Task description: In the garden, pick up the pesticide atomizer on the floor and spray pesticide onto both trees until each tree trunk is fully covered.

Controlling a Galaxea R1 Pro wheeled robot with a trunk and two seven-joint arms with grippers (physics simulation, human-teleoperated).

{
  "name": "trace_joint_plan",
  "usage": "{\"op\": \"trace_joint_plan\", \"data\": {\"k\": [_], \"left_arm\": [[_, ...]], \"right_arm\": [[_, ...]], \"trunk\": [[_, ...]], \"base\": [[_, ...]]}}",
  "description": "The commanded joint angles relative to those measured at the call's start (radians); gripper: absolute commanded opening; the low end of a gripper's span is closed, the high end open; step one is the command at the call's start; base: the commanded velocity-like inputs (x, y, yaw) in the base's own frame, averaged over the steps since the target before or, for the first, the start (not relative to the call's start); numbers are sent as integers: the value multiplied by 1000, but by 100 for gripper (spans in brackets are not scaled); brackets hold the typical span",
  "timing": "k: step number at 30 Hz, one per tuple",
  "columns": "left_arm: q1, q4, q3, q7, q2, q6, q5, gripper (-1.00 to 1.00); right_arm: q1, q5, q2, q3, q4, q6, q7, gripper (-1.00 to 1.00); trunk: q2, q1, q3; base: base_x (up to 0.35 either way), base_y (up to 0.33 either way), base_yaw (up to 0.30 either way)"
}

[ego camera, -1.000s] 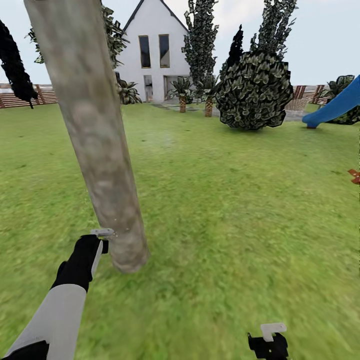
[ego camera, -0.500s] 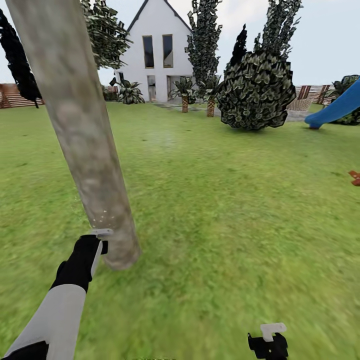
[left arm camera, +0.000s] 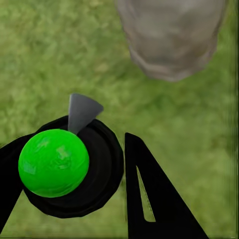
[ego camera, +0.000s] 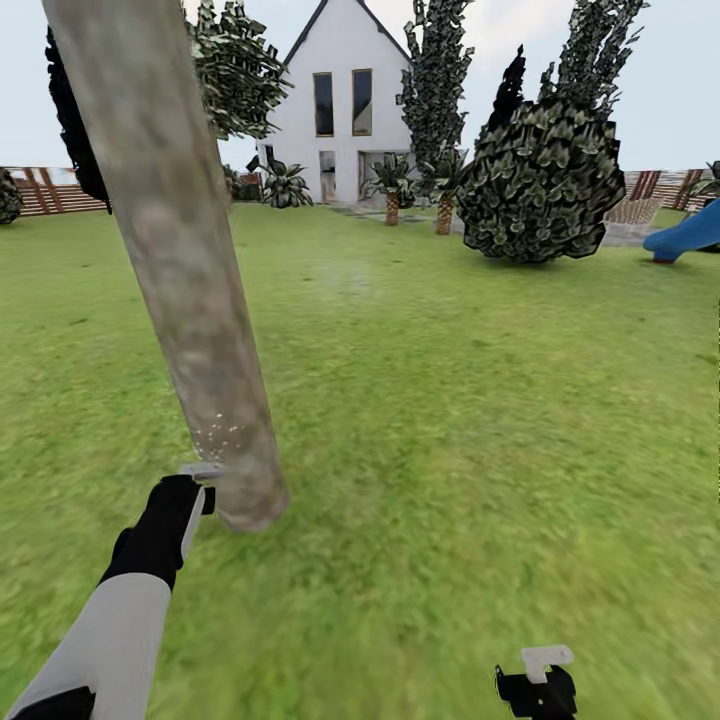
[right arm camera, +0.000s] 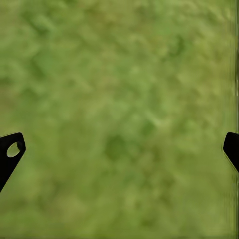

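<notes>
Spraying step, first trunk. The left gripper (ego camera: 190, 490) holds the atomizer (left arm camera: 67, 167) low beside the base of the trunk (ego camera: 180, 260), its fingers closed around the black body with the green ball top; one finger (left arm camera: 149, 199) lies along the body's side. The grey nozzle (left arm camera: 82, 112) points toward the trunk foot (left arm camera: 172, 40), near it but apart. In the head view a cluster of fine white specks (ego camera: 225, 437) sits on the bark just above the nozzle, taken here as spray landing on the lowest part; higher up the bark carries no visible specks, so coverage is judged to be at an early stage. The right gripper (ego camera: 535, 680) hangs low over the lawn (ego camera: 480, 400), its fingers (right arm camera: 10, 152) spread wide and holding nothing. Behind lie a white house (ego camera: 345, 110), a round bush (ego camera: 545, 180), a blue slide (ego camera: 685, 232) and the fence (ego camera: 60, 190).

Next move, as a judgement: the nozzle needs to be raised along the trunk and carried around it, kept aimed at the bark, until every side is speckled. The second tree cannot be identified with certainty.
</notes>
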Motion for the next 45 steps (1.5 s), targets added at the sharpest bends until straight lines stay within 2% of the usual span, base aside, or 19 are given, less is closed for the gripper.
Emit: {"op": "trace_joint_plan", "data": {"k": [1,11,16,19,24,26,32,37,45], "left_arm": [[-1,1,3,1,0,3,-1,-100],[-1,2,-2,12,2,2,-3,-100],[1,4,7,13,7,-1,-5,-100],[18,5,11,12,17,-5,-6,-100],[44,5,11,14,16,-8,-7,-100],[58,4,10,15,15,-39,-7,-100],[63,5,4,77,7,-62,-6,-100],[65,5,3,82,7,-64,-12,-100],[67,5,1,83,6,-64,-13,-100]], "right_arm": [[-1,11,0,-7,2,-4,-3,100],[-1,11,1,-7,1,-4,-3,100],[-1,11,2,-7,2,-4,-3,100],[-1,11,2,-7,2,-4,-3,100],[-1,11,2,-7,2,-3,-3,100],[-1,11,2,-7,2,-3,-3,100],[-1,11,2,-6,2,-4,-3,100],[-1,11,3,-6,2,-4,-3,100],[-1,11,2,-7,2,-4,-3,100]], "trunk": [[0,0,-1],[0,0,-1],[0,0,-1],[0,0,-1],[0,0,-1],[0,0,-1],[0,0,-1],[0,0,-1],[0,0,-1]], "base": [[0,-273,0],[56,-266,0],[134,-248,18],[107,-254,209],[121,-254,272],[162,-247,277],[176,-240,277],[166,-240,204],[96,-255,10]]}}
